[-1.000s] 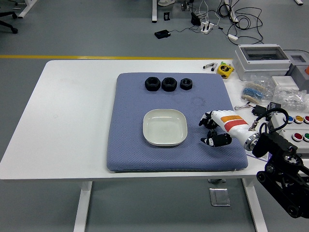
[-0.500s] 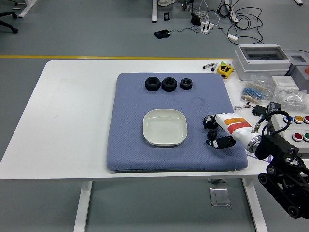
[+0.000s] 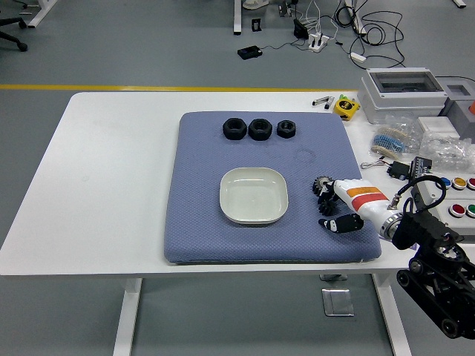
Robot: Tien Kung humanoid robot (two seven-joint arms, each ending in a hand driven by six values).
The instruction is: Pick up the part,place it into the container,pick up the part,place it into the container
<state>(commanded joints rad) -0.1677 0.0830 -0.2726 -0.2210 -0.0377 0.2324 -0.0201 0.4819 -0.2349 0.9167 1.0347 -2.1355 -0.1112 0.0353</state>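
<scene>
The right robot hand [image 3: 332,205] has drawn back toward the mat's [image 3: 200,222] near-right edge, fingers loosely spread, holding a small black gear.

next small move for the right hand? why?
Probably stay in place and keep hold of the black gear. The right hand sits low over the blue mat, holding a small black gear, the white dish is empty, and all three black nuts lie in a row at the mat's far edge.
</scene>
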